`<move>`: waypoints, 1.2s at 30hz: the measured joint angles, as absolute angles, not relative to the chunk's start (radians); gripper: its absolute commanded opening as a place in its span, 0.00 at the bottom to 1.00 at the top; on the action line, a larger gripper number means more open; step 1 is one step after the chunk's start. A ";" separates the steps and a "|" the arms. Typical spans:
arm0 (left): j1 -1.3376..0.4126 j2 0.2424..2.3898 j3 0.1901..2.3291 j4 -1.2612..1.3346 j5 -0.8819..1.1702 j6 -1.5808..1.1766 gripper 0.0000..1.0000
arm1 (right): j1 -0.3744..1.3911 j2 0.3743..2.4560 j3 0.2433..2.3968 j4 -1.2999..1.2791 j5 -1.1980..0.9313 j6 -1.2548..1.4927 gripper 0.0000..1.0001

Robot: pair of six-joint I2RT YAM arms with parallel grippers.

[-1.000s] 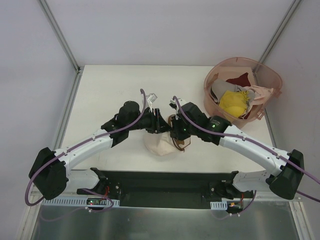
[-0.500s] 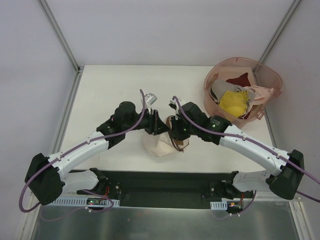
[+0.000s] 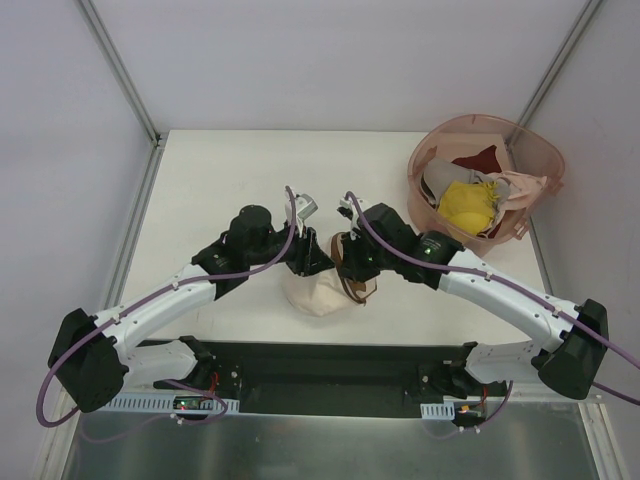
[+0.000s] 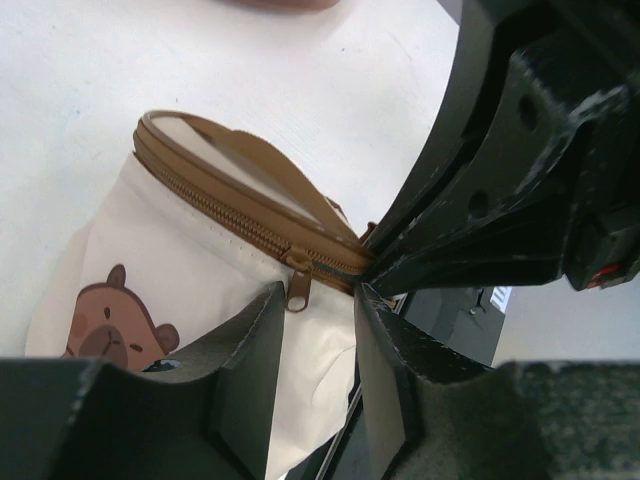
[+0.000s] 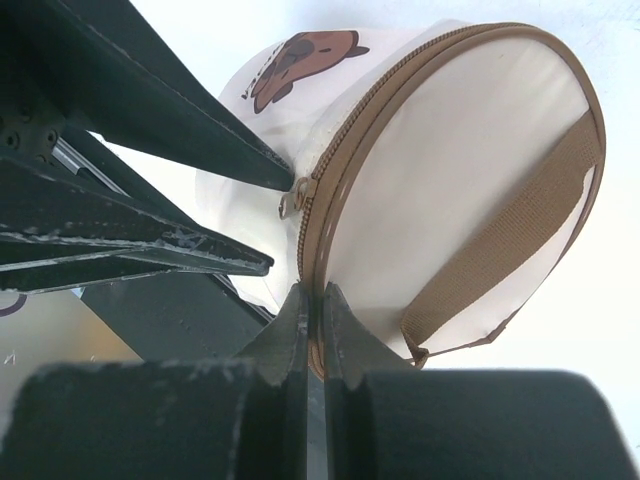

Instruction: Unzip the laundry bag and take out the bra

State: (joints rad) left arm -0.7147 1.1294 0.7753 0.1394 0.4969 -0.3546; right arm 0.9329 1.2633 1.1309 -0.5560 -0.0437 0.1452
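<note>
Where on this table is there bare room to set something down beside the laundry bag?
The table is bare across its far-left quarter, beyond the left arm, and along a far strip toward the pink basket. The middle is crowded: the left gripper and right gripper meet at the laundry bag.

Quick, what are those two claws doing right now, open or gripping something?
Left gripper: open, the zipper pull between its fingertips, not gripped.
Right gripper: shut on the brown zipper trim of the laundry bag.

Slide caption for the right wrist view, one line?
Right fingers clamp the brown zipper trim of the cream dome-shaped laundry bag; left fingers open beside the zipper pull.
</note>
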 measured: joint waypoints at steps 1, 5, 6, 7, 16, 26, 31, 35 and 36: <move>-0.715 1.129 0.772 0.134 0.497 -0.350 0.34 | 0.932 1.263 1.131 -0.556 -0.044 0.145 0.01; -0.715 1.128 0.757 0.118 0.498 -0.342 0.35 | 0.929 1.263 1.131 -0.556 -0.046 0.146 0.01; -0.715 1.128 0.756 0.117 0.498 -0.340 0.35 | 0.928 1.263 1.131 -0.556 -0.047 0.145 0.01; -0.715 1.128 0.755 0.117 0.498 -0.339 0.35 | 0.928 1.263 1.131 -0.556 -0.047 0.145 0.01; -0.722 1.128 0.755 0.117 0.492 -0.329 0.35 | 0.927 1.263 1.131 -0.556 -0.054 0.145 0.01; -0.730 1.164 0.772 0.117 0.488 -0.328 0.25 | 0.927 1.263 1.131 -0.556 -0.054 0.146 0.01; -0.733 1.171 0.780 0.118 0.487 -0.330 0.16 | 0.926 1.263 1.131 -0.556 -0.054 0.146 0.01; -0.733 1.171 0.780 0.120 0.485 -0.337 0.08 | 0.926 1.263 1.131 -0.556 -0.057 0.146 0.01; -0.733 1.171 0.781 0.121 0.485 -0.339 0.08 | 0.926 1.263 1.131 -0.556 -0.057 0.146 0.01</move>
